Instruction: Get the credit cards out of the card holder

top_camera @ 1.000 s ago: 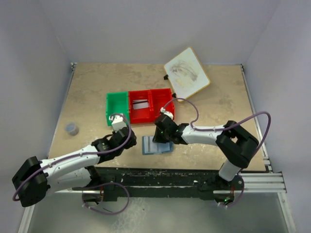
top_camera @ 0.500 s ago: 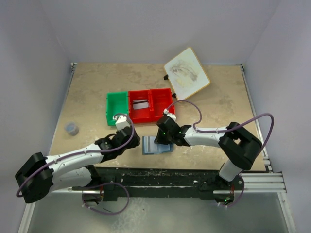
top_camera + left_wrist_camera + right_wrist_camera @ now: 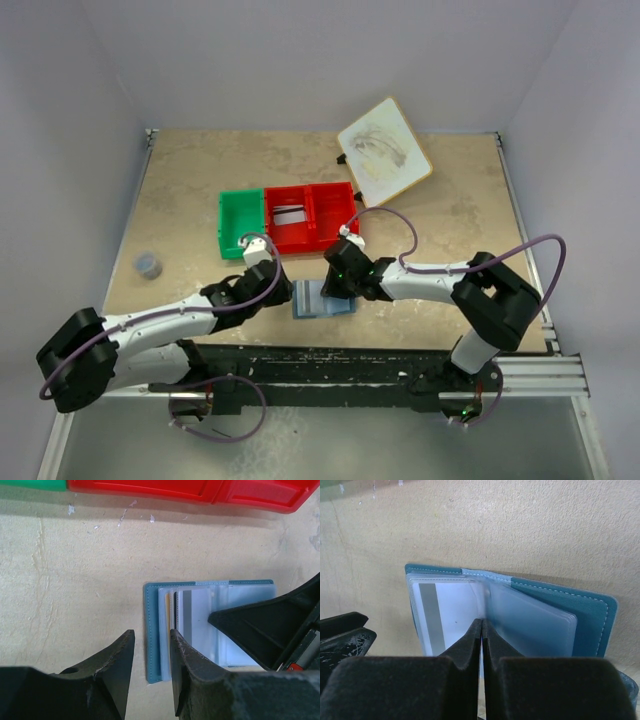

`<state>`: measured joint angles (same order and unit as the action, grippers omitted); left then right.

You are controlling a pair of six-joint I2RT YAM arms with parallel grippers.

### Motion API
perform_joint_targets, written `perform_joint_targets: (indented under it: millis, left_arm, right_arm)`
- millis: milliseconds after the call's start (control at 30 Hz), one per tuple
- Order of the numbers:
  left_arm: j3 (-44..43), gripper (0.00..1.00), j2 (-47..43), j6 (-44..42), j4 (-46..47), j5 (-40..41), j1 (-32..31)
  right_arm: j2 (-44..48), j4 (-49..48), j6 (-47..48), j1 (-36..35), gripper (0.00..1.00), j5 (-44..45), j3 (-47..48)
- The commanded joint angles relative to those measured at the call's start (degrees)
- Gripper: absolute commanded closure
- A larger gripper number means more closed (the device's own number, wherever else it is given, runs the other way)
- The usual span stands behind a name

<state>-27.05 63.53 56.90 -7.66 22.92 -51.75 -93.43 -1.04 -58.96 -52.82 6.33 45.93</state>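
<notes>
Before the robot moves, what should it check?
1. Wallet lies open: ok.
2. Right gripper shut, tips at wallet's middle: ok.
3. Left gripper open, at wallet's edge: ok.
4. Striped card out of wallet: not ok.
5. Orange card out of wallet: not ok.
6. Left gripper touching a card: cannot tell.

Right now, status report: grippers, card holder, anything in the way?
Left gripper slightly open, empty. Right gripper shut, tips on the open card holder. Striped card in its sleeve. Red bin beyond, apart.
</notes>
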Motion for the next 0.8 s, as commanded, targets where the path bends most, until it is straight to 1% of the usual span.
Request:
perform_joint_targets:
  millis: [0, 167, 533, 767]
  left_arm:
    - [-0.8, 0.68, 0.9, -1.4, 3.0, -1.3, 0.3]
    - [-0.6, 0.68, 1.1, -1.4, 4.8, -3.0, 0.3]
    - [0.4, 0.68, 2.5, -0.4, 7.8, -6.2, 0.2]
    - [0.7, 0.68, 2.3, -0.3, 8.3, -6.6, 0.3]
  right_arm:
    - [-0.4, 3.2, -0.7, 0.3, 0.97, 0.9, -1.0]
    - [-0.1, 1.9, -0.6, 0.3, 0.97, 0.5, -1.7]
    - [-2.3, 6.0, -2.2, 0.3, 0.97, 2.3, -0.5]
    - [-3.1, 5.9, -2.3, 0.3, 0.97, 1.8, -0.8]
